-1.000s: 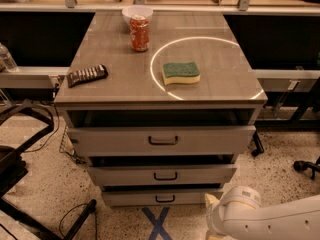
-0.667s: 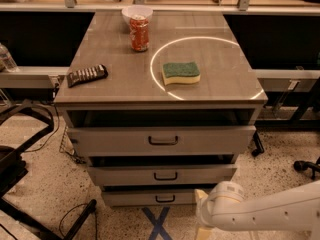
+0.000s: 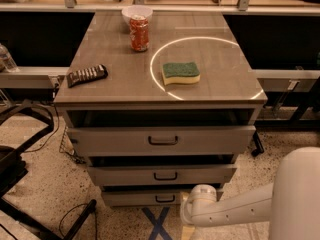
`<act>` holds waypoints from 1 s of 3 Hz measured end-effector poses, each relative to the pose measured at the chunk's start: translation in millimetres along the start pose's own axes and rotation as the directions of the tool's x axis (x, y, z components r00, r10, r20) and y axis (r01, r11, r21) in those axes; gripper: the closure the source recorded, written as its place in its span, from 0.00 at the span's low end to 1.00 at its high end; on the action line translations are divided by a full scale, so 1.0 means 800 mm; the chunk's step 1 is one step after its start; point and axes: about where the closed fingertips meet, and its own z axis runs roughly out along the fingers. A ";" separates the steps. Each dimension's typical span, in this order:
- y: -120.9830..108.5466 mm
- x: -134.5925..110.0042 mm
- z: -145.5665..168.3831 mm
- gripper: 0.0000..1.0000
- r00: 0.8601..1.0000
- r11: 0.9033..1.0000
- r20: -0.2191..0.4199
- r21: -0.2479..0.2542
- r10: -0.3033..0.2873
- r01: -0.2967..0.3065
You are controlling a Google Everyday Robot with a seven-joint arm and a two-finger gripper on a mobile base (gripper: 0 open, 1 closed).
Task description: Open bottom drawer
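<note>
Bottom drawer [image 3: 131, 198]: the lowest and narrowest of the three fronts, flat grey-beige, with a small dark bar handle. It sits just above the floor at the foot of the cabinet. The right end of its front runs behind the arm, so you cannot see that part.
Gripper [image 3: 188, 230]: low at the picture's bottom edge, just right of the drawer's handle, below the arm's rounded white wrist. It is open but cut off by the edge, so you cannot tell whether it touches the drawer.
Upper drawers: the top drawer [image 3: 110, 141] and middle drawer [image 3: 120, 176] have the same matte fronts, each with a dark gap above.
Cabinet top [image 3: 115, 91]: grey-brown wood grain, crossed by a thin bright ring of light.
On top: a wavy green-and-yellow sponge [image 3: 180, 72], a red can [image 3: 139, 33], a white bowl [image 3: 136, 12] partly behind it, and a dark ribbed packet [image 3: 87, 75] you cannot identify further.
Floor: speckled, with a blue taped X [image 3: 158, 223].
</note>
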 end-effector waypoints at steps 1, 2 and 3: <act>0.000 -0.004 0.049 0.00 1.000 1.000 -0.004 -0.002 -0.006 0.006; -0.006 -0.012 0.084 0.00 1.000 1.000 -0.012 -0.004 -0.022 0.022; -0.007 -0.022 0.111 0.00 0.999 0.999 -0.018 -0.009 -0.048 0.048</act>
